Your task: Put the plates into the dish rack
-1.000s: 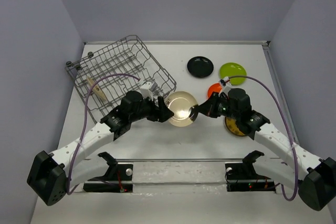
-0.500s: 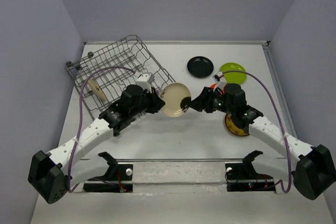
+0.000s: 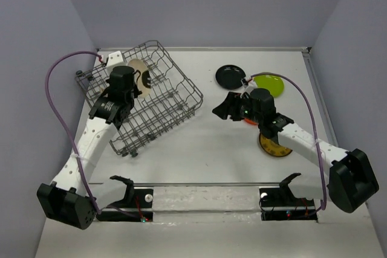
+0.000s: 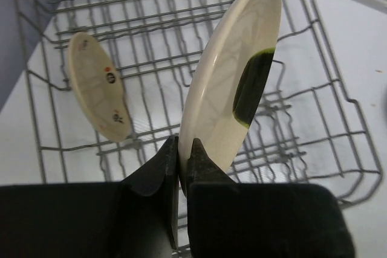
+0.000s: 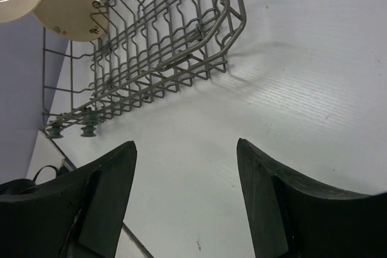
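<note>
- Left wrist view says it all: left jaws are pinched tight on the bottom rim of the cream plate (image 4: 230, 83), the one with the dark smear. It's standing on edge over the rack (image 3: 163, 98).
- The dotted plate (image 4: 97, 89) is already in the rack, tilted among the wires off to the far-left side, well apart from the one I'm holding.
- I can't tell whether the held plate is touching any tines yet. Looks to me like it's hanging just above them.
- So I'd call this mid-placement of plate two.
- Next move, I reckon: ease it down edge-first into a slot between two tines, keep it upright, then let go.
- Right jaws are spread wide with nothing in them, hovering over bare counter (image 3: 199, 155).
- Still out on the counter: black plate (image 3: 230, 77), green plate (image 3: 269, 83), orange plate (image 3: 248, 119) (mostly hidden behind the right arm), patterned plate (image 3: 272, 146).
- I'd send the right side for one of those next.
</note>
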Action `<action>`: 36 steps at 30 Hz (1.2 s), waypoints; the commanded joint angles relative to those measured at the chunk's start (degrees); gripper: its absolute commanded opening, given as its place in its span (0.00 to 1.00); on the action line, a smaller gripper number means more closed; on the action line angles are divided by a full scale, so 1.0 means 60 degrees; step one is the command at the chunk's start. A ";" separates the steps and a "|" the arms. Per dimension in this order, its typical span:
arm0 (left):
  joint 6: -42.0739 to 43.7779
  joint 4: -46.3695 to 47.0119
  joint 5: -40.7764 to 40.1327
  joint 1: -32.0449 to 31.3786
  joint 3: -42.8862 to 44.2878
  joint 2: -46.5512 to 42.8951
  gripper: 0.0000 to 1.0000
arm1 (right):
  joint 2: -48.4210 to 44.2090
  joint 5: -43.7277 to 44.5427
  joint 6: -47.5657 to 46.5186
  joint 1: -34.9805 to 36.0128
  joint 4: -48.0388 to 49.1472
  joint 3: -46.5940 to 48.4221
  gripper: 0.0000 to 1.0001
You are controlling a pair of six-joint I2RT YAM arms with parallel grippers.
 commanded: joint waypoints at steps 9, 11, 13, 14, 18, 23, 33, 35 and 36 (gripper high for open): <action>-0.0294 -0.2460 -0.4131 0.0370 0.2286 0.3501 0.05 | 0.0561 0.0872 -0.0558 0.0080 0.1604 -0.0785 0.71; -0.0484 -0.2693 -0.4336 0.0385 0.2535 0.3765 0.05 | 0.0678 0.0711 -0.0513 0.0080 0.1662 -0.0770 0.70; -0.0792 -0.2812 -0.4600 0.0385 0.2799 0.4059 0.05 | 0.0825 0.0506 -0.0411 0.0080 0.1911 -0.0843 0.70; -0.0938 -0.2928 -0.4746 0.0370 0.2859 0.4205 0.05 | 0.0883 0.0447 -0.0396 0.0080 0.1984 -0.0843 0.70; -0.1260 -0.3134 -0.5098 0.0370 0.2860 0.4498 0.05 | 0.1118 0.0257 -0.0337 0.0080 0.2043 -0.0800 0.70; -0.1686 -0.3135 -0.5377 0.0385 0.2596 0.4660 0.05 | 0.1221 0.0081 -0.0279 0.0080 0.2102 -0.0800 0.70; -0.2302 -0.3018 -0.5378 0.0326 0.2332 0.5011 0.06 | 0.1382 -0.0315 -0.0206 0.0080 0.2234 -0.0770 0.70; -0.2374 -0.3002 -0.5377 0.0297 0.2361 0.5172 0.06 | 0.1411 -0.0330 -0.0220 0.0080 0.2234 -0.0770 0.70; -0.2404 -0.2988 -0.5333 0.0268 0.2362 0.5216 0.05 | 0.1411 -0.0330 -0.0220 0.0080 0.2248 -0.0770 0.70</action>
